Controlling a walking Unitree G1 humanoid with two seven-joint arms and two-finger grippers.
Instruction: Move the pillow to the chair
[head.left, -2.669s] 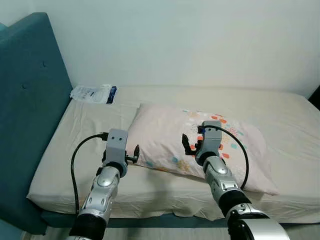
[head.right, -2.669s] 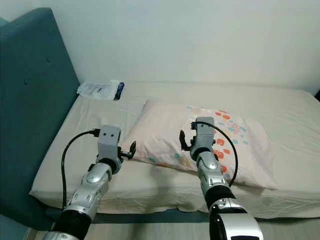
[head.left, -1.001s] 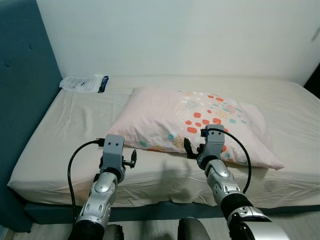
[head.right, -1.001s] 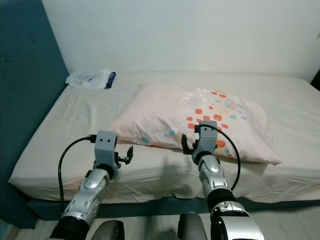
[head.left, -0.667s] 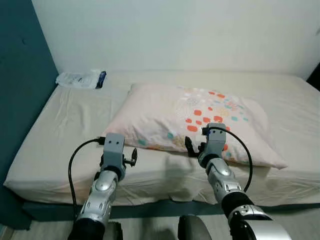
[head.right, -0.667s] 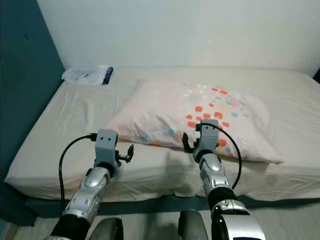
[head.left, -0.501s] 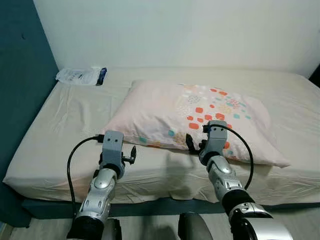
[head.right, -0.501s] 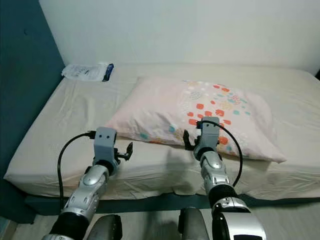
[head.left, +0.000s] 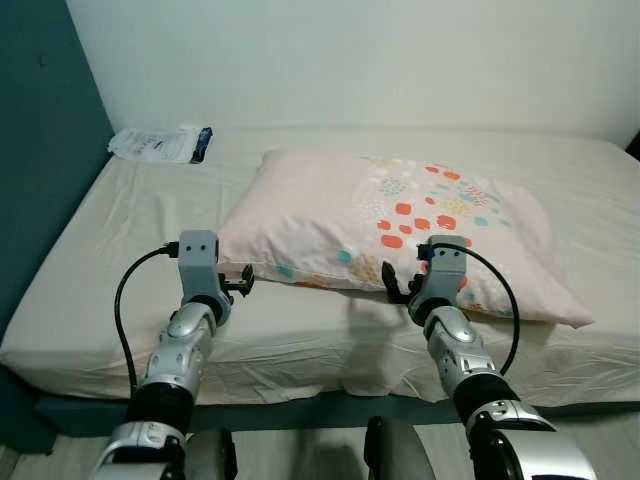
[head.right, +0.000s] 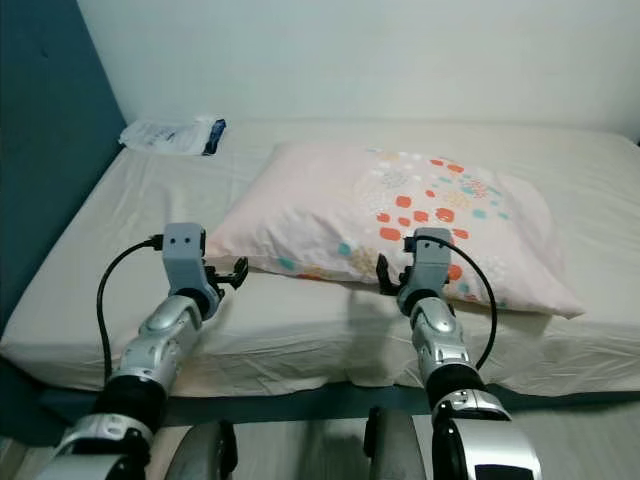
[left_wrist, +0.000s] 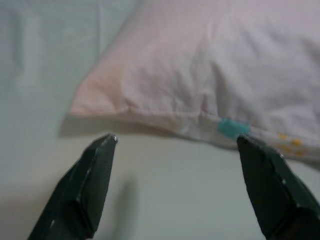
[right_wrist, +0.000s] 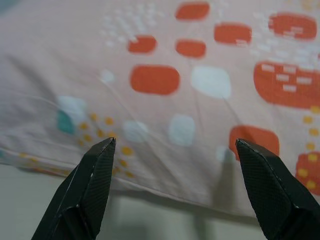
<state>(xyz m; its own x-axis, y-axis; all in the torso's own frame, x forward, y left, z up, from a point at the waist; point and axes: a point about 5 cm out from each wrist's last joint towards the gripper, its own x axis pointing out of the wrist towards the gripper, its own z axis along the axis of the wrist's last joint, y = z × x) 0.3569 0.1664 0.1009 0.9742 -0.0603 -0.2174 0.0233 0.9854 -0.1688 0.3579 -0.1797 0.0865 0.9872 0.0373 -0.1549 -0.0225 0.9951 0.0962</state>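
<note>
A pale pink pillow (head.left: 400, 215) with orange and teal patches lies flat in the middle of the bed. My left gripper (head.left: 240, 283) is open just short of the pillow's near left corner; in the left wrist view that corner (left_wrist: 150, 95) lies right ahead of the gripper (left_wrist: 176, 139). My right gripper (head.left: 395, 290) is open at the pillow's front edge, near its middle. The right wrist view has the patterned pillow face (right_wrist: 170, 75) close before the gripper (right_wrist: 175, 142). Neither gripper holds anything.
The bed (head.left: 110, 230) has a cream sheet and a dark base along its near edge. A teal headboard (head.left: 40, 150) rises at the left. A white plastic packet (head.left: 155, 145) lies at the far left corner. A white wall stands behind.
The camera has shifted as I came nearer. My left gripper has come down to the pillow's near left corner. The right gripper has come down to the front edge, and both remain open.
</note>
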